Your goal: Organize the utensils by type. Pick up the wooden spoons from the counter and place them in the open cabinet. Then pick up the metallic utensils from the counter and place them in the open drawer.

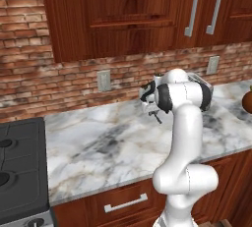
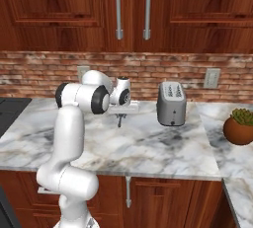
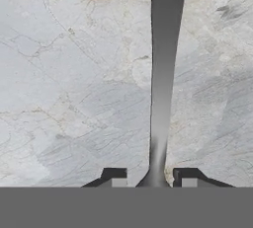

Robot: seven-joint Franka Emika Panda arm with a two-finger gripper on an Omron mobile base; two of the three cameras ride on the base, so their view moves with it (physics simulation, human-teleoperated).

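The dark grey metal spoon (image 3: 165, 74) lies flat on the white-grey marble counter (image 3: 64, 74). Its thin handle runs away from the hand and its neck sits between my two fingertips (image 3: 114, 175). My gripper (image 3: 150, 176) points straight down over it. The jaws are narrowed astride the neck, with a thin gap still showing on each side. From the base, the gripper (image 1: 156, 118) (image 2: 119, 121) hangs low over the back part of the counter (image 1: 98, 147) (image 2: 148, 148), close to the brick wall.
A silver toaster (image 2: 171, 104) stands just right of the hand. A potted plant (image 2: 238, 128) sits at the far right. A black stove (image 1: 19, 167) borders the counter on the left. Reddish-brown wall cabinets (image 2: 128, 10) hang above.
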